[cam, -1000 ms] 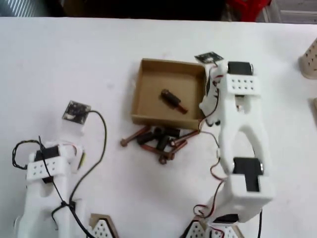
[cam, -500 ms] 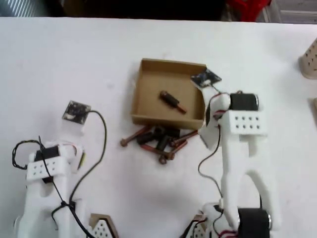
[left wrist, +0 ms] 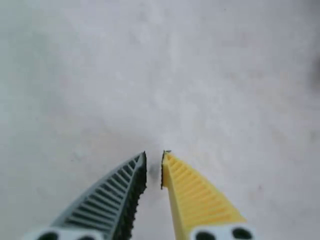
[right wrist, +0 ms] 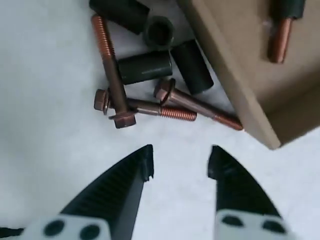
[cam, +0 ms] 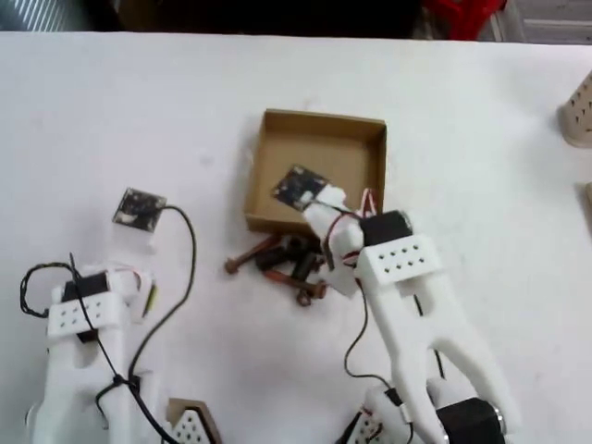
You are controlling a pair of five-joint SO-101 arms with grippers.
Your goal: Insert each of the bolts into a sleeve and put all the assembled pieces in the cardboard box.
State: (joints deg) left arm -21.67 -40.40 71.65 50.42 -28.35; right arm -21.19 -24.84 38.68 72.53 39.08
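Several copper bolts (right wrist: 111, 70) and black sleeves (right wrist: 145, 67) lie in a heap on the white table, just in front of the cardboard box (right wrist: 235, 75). In the high view the same heap (cam: 287, 262) sits by the box's (cam: 268, 166) near wall. One bolt pushed into a sleeve (right wrist: 281, 27) lies inside the box. My right gripper (right wrist: 180, 159) hangs open a little short of the heap, nothing between its fingers. The right arm (cam: 398, 268) covers the heap's right end. My left gripper (left wrist: 154, 165) is shut on nothing above bare table at the near left (cam: 148, 298).
A small dark circuit board (cam: 139, 208) lies left of the box, with a black cable (cam: 190, 268) running back to the left arm. A perforated pale object (cam: 578, 111) stands at the table's right edge.
The right arm swung from beside the box's right wall across its near corner to above the heap's right end. The left arm has stayed put.
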